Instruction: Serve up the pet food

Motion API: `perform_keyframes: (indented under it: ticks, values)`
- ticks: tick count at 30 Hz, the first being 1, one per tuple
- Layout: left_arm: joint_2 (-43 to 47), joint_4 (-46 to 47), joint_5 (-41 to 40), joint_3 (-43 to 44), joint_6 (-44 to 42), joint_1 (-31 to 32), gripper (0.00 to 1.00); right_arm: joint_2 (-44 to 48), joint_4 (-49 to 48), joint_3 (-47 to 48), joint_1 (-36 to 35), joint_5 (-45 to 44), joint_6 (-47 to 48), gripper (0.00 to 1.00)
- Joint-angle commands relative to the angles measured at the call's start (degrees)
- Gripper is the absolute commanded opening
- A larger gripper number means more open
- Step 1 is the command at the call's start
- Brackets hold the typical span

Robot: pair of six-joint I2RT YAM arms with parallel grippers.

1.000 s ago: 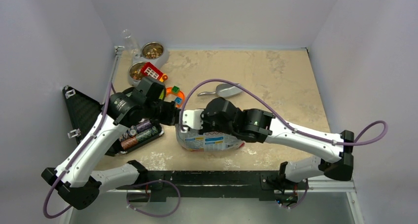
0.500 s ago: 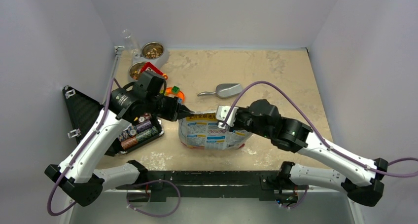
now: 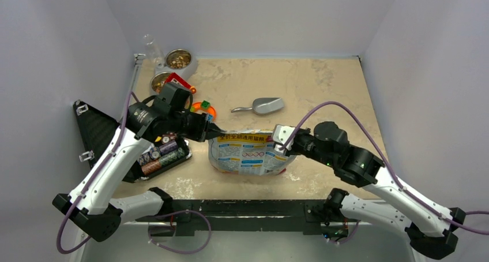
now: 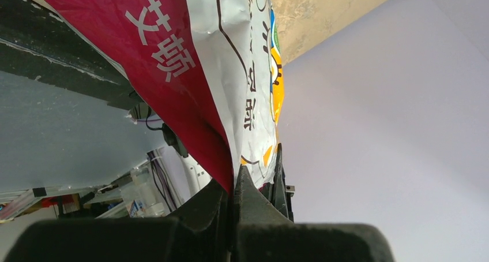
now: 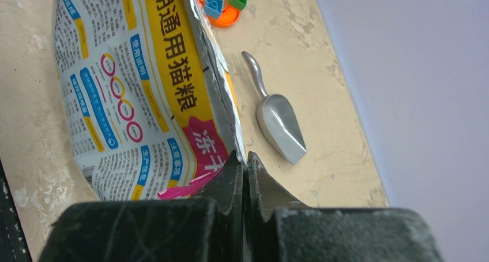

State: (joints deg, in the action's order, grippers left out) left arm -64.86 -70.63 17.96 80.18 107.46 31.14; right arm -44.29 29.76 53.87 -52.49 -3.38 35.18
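Note:
A printed pet food bag [image 3: 248, 153] stands on the table near the front, also in the right wrist view [image 5: 132, 94] and the left wrist view [image 4: 190, 60]. My left gripper [image 3: 214, 129] is shut on the bag's upper left corner [image 4: 233, 178]. My right gripper [image 3: 281, 142] is shut on the bag's upper right corner [image 5: 245, 158]. The bag's top edge is stretched between them. Brown kibble [image 3: 179, 60] fills the far steel bowl; a second bowl [image 3: 159, 83] nearer holds some too. A metal scoop [image 3: 259, 106] lies behind the bag, also in the right wrist view [image 5: 277, 120].
A red toy block [image 3: 176, 80] rests over the nearer bowl. An orange ring with coloured blocks [image 3: 203, 108] lies by the left gripper. A black case of poker chips sits at the left. A clear bottle [image 3: 151, 45] stands at the back left.
My right arm has swung from across the bag to its right side and now pinches the right corner. The bag stands more upright and its top is pulled wider. The left gripper kept its hold.

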Motion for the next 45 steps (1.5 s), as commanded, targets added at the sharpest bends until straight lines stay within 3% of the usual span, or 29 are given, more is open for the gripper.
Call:
perform_keyframes:
  ticks: [1,12,19,20,24,25,26,29,36,40,42,45]
  values:
    - [5.9,-11.3,-8.8,4.5,-3.8,-5.2,0.0,7.4,19.5,-1.7,8.8,-24.2,2.3,0.0]
    - [6.2,-10.6,-7.7,3.2,-3.7,-5.2,0.0,10.0,23.0,3.3,12.1,-20.2,1.6,0.0]
    - [7.3,-7.5,-6.0,0.7,-1.9,-5.1,0.0,5.7,25.6,15.2,10.3,-4.9,-2.4,0.0]
    - [7.6,-6.8,-5.5,0.2,-1.6,-5.1,0.0,5.4,26.4,17.0,9.8,-2.3,-3.0,0.03]
    - [7.8,-4.0,-3.4,-1.4,-0.8,-5.1,0.0,3.3,27.0,22.8,9.6,7.3,-7.3,0.38]
    - [7.8,-3.8,-3.2,-1.5,-0.7,-5.1,0.0,2.5,26.3,24.1,9.6,9.7,-8.8,0.47]
    - [7.7,-3.7,-3.0,-1.5,-0.5,-5.1,0.0,1.3,25.7,25.1,9.5,11.5,-10.2,0.62]
    - [7.8,-3.0,-2.5,-1.7,0.0,-5.1,0.14,-1.1,22.4,26.7,8.8,13.0,-14.2,0.78]
    - [7.6,-1.8,-1.5,-1.6,0.2,-5.1,0.38,-4.6,16.9,25.7,6.6,13.9,-15.1,0.84]
    - [7.3,-1.6,-1.0,-2.2,0.1,-5.1,0.43,-10.0,15.5,27.1,3.0,9.8,-13.1,0.85]
    - [7.3,-0.8,-0.8,-3.1,0.4,-5.1,0.4,-12.4,13.4,27.3,0.1,8.4,-11.2,0.85]
    - [7.2,1.5,-0.1,-3.8,0.6,-5.1,0.15,-16.8,10.2,28.0,-4.6,5.8,-7.8,0.85]
